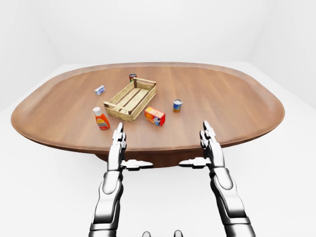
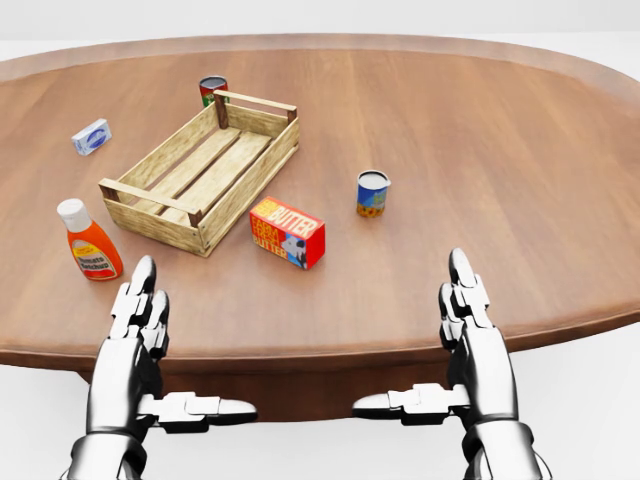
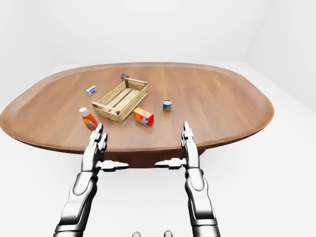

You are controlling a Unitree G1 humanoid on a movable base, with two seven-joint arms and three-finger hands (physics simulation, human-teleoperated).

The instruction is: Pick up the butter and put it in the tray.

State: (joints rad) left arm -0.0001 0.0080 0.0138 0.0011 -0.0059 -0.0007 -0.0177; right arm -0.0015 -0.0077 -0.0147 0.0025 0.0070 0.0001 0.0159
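Beside tray (image 2: 150,200), butter (image 2: 287,232) unobstructed

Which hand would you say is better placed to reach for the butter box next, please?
Marginally the left hand: the butter lies a little nearer it than the right hand, and the tray sits on its side. Both are open and empty.
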